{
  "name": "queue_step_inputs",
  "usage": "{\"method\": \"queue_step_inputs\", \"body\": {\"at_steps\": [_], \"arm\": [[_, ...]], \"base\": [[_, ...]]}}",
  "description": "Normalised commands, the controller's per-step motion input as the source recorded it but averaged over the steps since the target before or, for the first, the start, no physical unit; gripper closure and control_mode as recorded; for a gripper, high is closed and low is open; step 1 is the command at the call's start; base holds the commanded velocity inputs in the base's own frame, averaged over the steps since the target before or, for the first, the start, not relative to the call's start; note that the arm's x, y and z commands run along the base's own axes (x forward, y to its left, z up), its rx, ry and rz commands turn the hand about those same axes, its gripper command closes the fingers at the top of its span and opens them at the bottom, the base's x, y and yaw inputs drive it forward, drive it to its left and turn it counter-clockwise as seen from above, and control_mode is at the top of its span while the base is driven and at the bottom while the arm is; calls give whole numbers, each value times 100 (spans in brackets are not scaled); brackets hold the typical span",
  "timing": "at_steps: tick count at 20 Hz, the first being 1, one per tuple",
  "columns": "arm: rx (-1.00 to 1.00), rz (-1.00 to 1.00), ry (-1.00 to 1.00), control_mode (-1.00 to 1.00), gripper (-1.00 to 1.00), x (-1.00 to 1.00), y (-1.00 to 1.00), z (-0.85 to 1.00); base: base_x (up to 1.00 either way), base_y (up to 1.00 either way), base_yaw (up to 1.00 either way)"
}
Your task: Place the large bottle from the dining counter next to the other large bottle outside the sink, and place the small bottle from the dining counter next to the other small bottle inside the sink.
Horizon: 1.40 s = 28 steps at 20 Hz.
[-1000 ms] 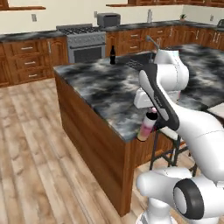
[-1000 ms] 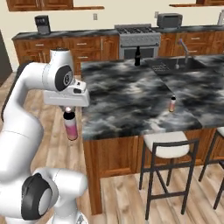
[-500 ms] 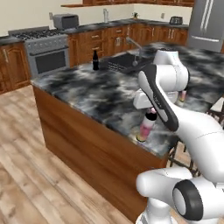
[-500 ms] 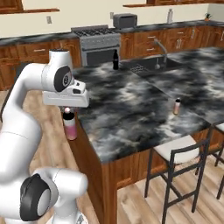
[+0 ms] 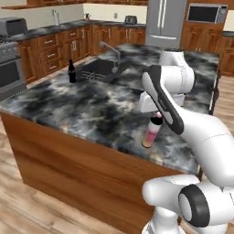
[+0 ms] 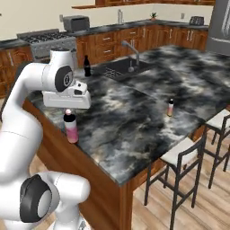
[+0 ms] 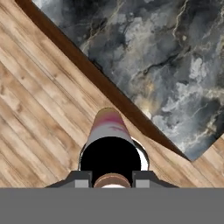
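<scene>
Two bottles to shift; first one in hand. Gripper (image 6: 68, 109) clamped on cap of pink bottle (image 6: 71, 129), hanging over counter (image 6: 134, 112) edge. Judged step: carry toward black bottle (image 6: 87, 66) beside sink (image 6: 117, 68). Next: set down upright next to it. Small pale bottle (image 6: 170, 107) waits on counter.

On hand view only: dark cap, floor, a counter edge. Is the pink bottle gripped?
Observer: Yes, the gripper is shut on the pink bottle at the cap, upright.
Operator: Where's the black bottle?
Observer: On the counter, beside the sink, outside the basin: black bottle.
Operator: And the small bottle?
Observer: Small bottle stands upright near the counter edge by the stools.
</scene>
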Motion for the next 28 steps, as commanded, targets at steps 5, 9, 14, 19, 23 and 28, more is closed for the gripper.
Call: {"method": "queue_step_inputs", "body": {"at_steps": [5,9,14,19,23,28], "arm": [[0,0,0,100,100,0,0,0],[0,0,0,100,100,0,0,0],[0,0,0,100,100,0,0,0],[0,0,0,100,100,0,0,0],[0,0,0,100,100,0,0,0],[0,0,0,100,100,0,0,0]], "base": [[54,100,-46],[9,100,-39],[-5,100,-36],[-32,100,-34],[0,100,-38],[0,100,-41]]}}
